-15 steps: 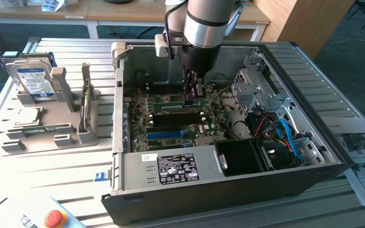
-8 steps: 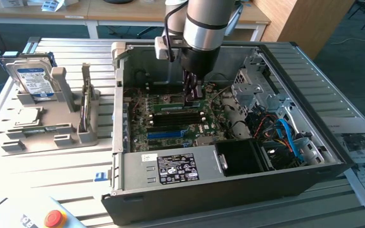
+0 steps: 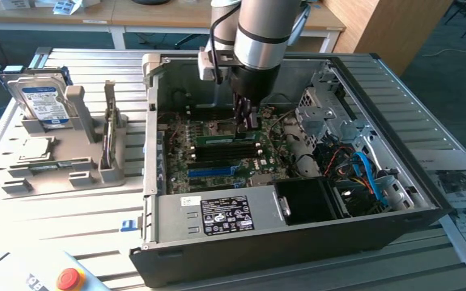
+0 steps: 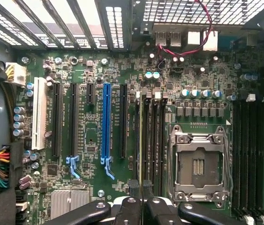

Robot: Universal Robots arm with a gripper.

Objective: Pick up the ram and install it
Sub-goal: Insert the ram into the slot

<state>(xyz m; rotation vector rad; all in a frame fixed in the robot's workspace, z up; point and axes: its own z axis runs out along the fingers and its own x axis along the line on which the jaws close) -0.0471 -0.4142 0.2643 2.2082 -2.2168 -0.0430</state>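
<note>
A slatted metal counter (image 3: 79, 224) carries an open computer case (image 3: 298, 242), lying on its side. The arm (image 3: 261, 30) reaches straight down into it over the motherboard (image 3: 209, 167). At the case's near end sits the power supply (image 3: 216, 215). On the exterior view's left, a grey holder (image 3: 79, 130) stands beside the case with a hard drive (image 3: 40, 103) upright in it and a square processor (image 3: 34, 148) lying flat nearby. Printed sheets (image 3: 460, 194) lie on the exterior view's right.

The ram (image 3: 226, 138) is inside the case, standing on edge along the memory slots, directly under the tool (image 3: 247, 121). In the wrist view it shows as a thin strip running between the black slots, which lie between the blue slot (image 4: 106, 126) and the empty processor socket (image 4: 199, 164). The tool's fingers (image 4: 134, 190) are drawn close together, pinching the ram's upper edge. Whether the ram is fully seated in its slot I cannot tell.
</note>
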